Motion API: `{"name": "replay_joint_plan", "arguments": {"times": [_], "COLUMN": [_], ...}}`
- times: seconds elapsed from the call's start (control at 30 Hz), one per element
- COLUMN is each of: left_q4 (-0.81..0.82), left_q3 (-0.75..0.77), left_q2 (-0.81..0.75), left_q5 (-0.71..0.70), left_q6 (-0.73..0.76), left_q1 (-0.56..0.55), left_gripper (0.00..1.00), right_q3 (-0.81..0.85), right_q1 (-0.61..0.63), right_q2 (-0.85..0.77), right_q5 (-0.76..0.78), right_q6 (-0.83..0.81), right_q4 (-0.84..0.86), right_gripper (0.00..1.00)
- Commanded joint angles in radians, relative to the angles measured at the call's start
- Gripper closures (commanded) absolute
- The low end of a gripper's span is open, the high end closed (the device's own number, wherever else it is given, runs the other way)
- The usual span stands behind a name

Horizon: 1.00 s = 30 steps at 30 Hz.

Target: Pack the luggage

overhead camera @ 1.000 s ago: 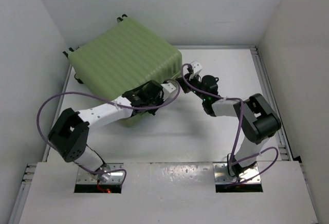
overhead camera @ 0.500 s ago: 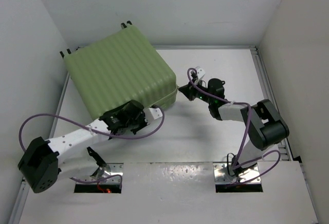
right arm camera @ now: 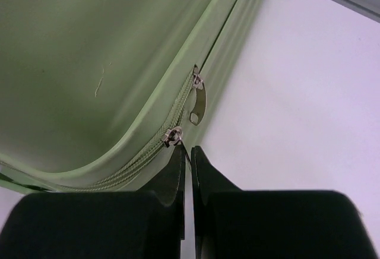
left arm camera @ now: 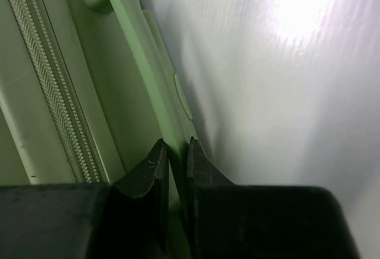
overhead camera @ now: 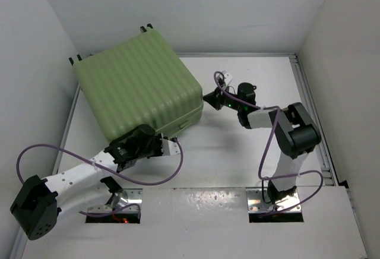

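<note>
White table (overhead camera: 237, 158) boxed in by plain white walls (overhead camera: 237, 9), metal rail (overhead camera: 306, 92) along its right edge

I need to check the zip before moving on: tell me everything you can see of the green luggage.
The luggage is a light-green hard shell with a ribbed top, closed, lying flat at the table's far left, small dark wheels on its far edge. A matching zipper runs along its side seam; one metal pull tab hangs free, and the shut right fingers seem to pinch the second slider. The left fingers straddle its side handle; grip unclear.
</note>
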Motion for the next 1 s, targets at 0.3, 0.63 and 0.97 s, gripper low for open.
{"name": "replay_joint_plan", "arguments": {"times": [0.3, 0.63, 0.97], "left_q4": [-0.026, -0.048, -0.043], "left_q3": [-0.033, -0.002, -0.002], "left_q2": [0.081, 0.101, 0.083], "left_q5": [0.051, 0.117, 0.121], "left_q6": [0.321, 0.387, 0.374], "left_q1": [0.105, 0.159, 0.168], "left_gripper": [1.00, 1.00, 1.00], "right_q3": [0.368, 0.680, 0.700], "right_q1": [-0.063, -0.007, 0.012], "right_q2": [0.347, 0.596, 0.607], "right_q5": [0.145, 0.230, 0.299], "right_q6": [-0.019, -0.019, -0.040], "right_q4": [0.199, 0.210, 0.242], "right_gripper": [1.00, 1.00, 0.95]}}
